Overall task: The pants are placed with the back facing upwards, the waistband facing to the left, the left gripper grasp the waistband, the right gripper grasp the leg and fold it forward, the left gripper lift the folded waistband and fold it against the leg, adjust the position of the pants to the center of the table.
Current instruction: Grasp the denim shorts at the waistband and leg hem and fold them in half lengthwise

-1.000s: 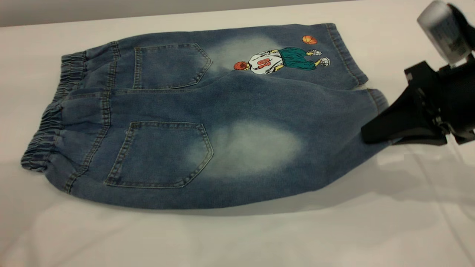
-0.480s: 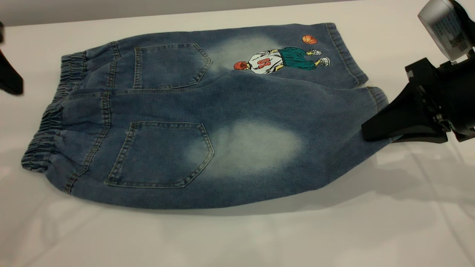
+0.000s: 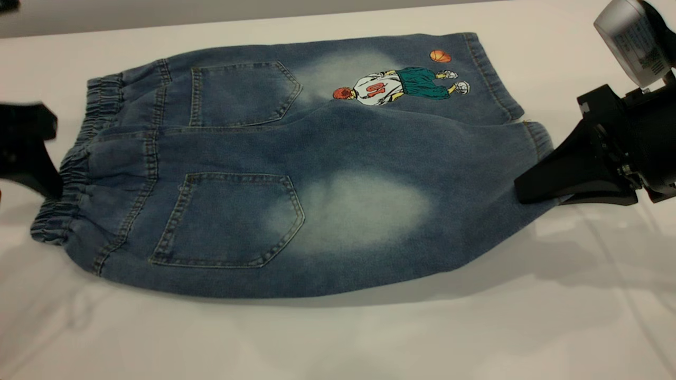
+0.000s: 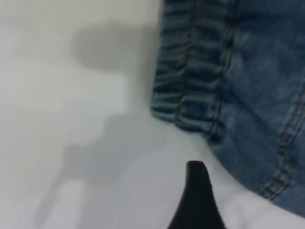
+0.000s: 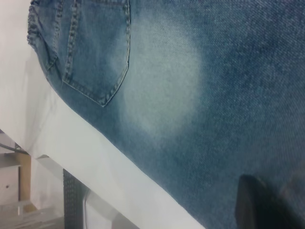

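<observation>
- The pants (image 3: 296, 169) lie flat on the white counter (image 3: 369, 338), back up; long axis across it, waistband (image 3: 68, 179) to the left
- Soft, limp denim; likely best pinched at gathered band and hem
- Right pincer (image 3: 533, 192) clenched on the leg (image 3: 475, 211) hem; left pincer (image 3: 37, 169) beside the waistband, grip unclear

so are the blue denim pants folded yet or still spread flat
Spread flat. The short blue washed-denim pants lie open on the white table, both back pockets and both legs showing, the gathered waistband unfolded at the left.
</observation>
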Robot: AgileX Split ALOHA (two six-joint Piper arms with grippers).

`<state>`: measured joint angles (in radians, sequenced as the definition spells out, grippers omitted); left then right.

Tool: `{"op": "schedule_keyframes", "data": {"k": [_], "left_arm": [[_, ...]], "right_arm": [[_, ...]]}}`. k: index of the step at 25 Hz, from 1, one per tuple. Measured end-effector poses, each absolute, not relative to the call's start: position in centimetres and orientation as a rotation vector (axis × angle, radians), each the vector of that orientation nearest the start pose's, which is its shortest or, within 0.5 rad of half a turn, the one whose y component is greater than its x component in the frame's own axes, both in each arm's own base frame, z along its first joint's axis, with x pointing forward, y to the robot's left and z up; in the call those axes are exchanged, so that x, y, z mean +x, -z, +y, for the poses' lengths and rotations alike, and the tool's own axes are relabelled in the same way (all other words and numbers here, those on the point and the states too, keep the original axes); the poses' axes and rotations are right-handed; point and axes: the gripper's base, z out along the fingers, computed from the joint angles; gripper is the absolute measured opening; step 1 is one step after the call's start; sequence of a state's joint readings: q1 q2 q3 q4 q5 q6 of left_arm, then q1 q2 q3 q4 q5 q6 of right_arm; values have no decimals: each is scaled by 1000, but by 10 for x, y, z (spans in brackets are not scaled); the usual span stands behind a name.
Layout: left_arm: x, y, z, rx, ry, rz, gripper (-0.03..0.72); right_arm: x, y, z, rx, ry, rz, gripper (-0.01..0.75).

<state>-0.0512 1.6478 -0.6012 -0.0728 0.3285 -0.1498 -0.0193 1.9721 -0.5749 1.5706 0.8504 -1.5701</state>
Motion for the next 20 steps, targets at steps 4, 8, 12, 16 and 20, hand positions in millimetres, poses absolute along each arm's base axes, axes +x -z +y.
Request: {"op": "schedule_keyframes", "data": {"k": [4,8,12,16,20], "left_arm": [[251,-113,-4,-296,75,2845,486],[250,-109,18,-401,53,2847,486],[251,-102,26,-384,37,2856,486],[253,-91,26,-375,31,2863,486],[257,-77,27,-378,25,2848,486]], "right_arm": [[248,-74,64,-133,-1198,2635,11],[248,-74,64,-134,-1199,2634,11],[248,-74,64,-135,-1208,2631,11],[248,-75,65,-137,-1218,2626,11],[248,-75,65,-140,-1221,2626,11]]}}
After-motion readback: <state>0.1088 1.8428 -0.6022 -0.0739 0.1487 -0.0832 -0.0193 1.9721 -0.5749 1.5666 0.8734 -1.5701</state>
